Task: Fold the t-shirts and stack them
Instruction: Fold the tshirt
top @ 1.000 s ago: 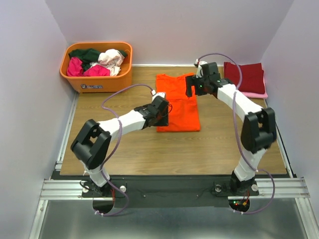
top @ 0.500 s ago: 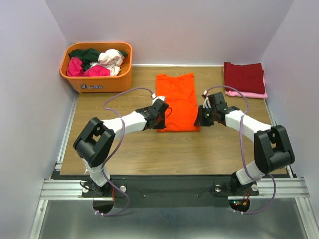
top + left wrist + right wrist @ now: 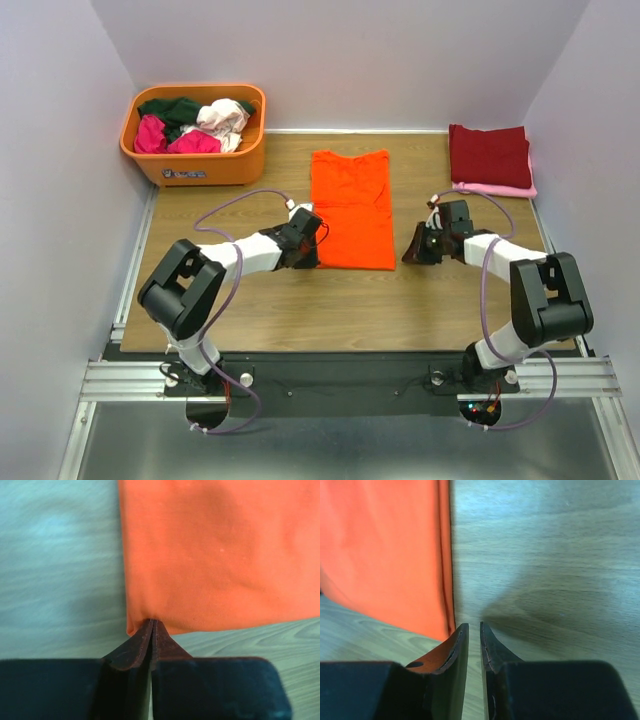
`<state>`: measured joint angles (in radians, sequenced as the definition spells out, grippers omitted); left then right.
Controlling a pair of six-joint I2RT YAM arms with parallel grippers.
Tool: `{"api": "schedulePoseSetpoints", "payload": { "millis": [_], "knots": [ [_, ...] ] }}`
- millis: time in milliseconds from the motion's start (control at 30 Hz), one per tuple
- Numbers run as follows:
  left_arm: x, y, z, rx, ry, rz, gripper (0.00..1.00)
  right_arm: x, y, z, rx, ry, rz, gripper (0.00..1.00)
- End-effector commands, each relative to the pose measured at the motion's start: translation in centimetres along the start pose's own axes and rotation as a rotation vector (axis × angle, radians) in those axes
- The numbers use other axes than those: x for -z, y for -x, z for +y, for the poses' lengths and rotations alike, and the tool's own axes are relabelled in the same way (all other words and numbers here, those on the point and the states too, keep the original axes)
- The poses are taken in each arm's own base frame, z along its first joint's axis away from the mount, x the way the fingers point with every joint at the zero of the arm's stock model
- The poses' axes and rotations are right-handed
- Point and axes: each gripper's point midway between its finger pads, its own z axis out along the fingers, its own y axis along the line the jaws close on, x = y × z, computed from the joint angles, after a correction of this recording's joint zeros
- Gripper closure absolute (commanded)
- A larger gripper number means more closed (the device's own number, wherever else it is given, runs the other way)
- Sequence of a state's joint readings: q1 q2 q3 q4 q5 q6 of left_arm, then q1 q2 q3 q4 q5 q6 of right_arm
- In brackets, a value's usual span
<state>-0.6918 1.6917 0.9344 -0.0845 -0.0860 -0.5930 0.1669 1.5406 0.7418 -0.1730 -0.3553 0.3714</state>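
Observation:
A bright orange t-shirt (image 3: 350, 205) lies flat in the middle of the table, folded into a long narrow rectangle. My left gripper (image 3: 312, 252) is at its near left corner. In the left wrist view its jaws (image 3: 152, 622) are pressed together on the hem of the orange cloth (image 3: 220, 555). My right gripper (image 3: 410, 252) rests low on the wood just right of the near right corner. In the right wrist view it (image 3: 474, 626) shows only a narrow slit with nothing in it, and the orange t-shirt (image 3: 385, 555) lies beside its left finger.
A folded dark red t-shirt (image 3: 490, 155) lies on a pink one (image 3: 500, 189) at the back right. An orange plastic tub (image 3: 195, 162) at the back left holds several crumpled shirts (image 3: 195, 125). Walls close in the back and both sides.
Both grippers have closed and come toward the shirt's near edge. The right one travelled from the far right of the shirt to beside its near right corner. The shirt now lies flatter.

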Motion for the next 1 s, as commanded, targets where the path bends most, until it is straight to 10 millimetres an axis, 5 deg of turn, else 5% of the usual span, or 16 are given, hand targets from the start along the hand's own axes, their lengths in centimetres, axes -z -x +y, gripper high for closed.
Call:
{"api": "schedulePoseSetpoints", "payload": {
  "millis": [0, 67, 167, 333, 567, 733, 967],
  "knots": [
    [2.7, -0.8, 1.1, 0.0, 0.018, 0.033, 0.81, 2.3, 4.3, 3.6, 0.05, 0.12, -0.127, 0.76],
    [4.1, 1.7, -0.1, -0.011, -0.017, -0.035, 0.64, 3.3, 6.1, 5.7, 0.059, 0.187, -0.155, 0.71],
    [5.3, 5.7, -1.9, -0.011, -0.063, -0.131, 0.56, 2.8, 7.5, 7.0, 0.059, 0.238, -0.139, 0.69],
    [3.4, 12.3, -1.5, -0.016, -0.074, -0.207, 0.63, 1.4, 12.1, 9.8, 0.091, 0.345, -0.167, 0.69],
    [-1.6, 15.0, -1.2, -0.079, -0.085, -0.16, 0.78, -2.6, 15.1, 10.3, 0.08, 0.4, -0.143, 0.7],
    [-4.8, 14.9, 0.4, -0.05, -0.072, -0.119, 0.79, -6.3, 14.1, 7.2, 0.046, 0.333, -0.096, 0.7],
    [-6.9, 13.8, 1.8, -0.007, -0.057, -0.075, 0.8, -8.0, 13.7, 0.8, -0.045, 0.241, -0.094, 0.7]
  ]
}}
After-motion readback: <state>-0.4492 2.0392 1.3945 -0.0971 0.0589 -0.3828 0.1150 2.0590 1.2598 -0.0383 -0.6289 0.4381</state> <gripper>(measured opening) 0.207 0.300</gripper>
